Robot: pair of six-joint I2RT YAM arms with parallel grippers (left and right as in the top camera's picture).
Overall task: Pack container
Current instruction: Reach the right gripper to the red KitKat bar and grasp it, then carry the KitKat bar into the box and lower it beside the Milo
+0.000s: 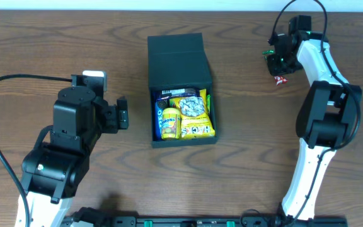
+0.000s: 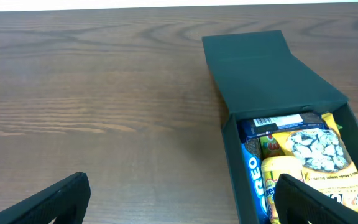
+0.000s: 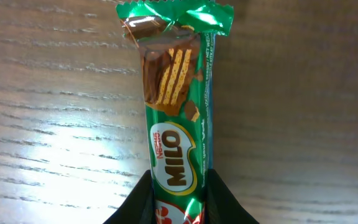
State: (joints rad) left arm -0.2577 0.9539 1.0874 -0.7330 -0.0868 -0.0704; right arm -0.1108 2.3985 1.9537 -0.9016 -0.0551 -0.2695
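at the far right, my right gripper (image 3: pixel 178 182) pinches a green nestle milo bar (image 3: pixel 178 118); left gripper (image 2: pixel 182 184) gapes wide, empty. mid-table sits the matte black container (image 1: pixel 176 53), lid hinged back, oreo pack (image 2: pixel 252 178) inside.

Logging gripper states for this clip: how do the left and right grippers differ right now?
The left gripper is wide open and empty; the right gripper pinches a green Milo bar. The left gripper sits to the left of the container; the right gripper is to the right of it. Neither is inside the container.
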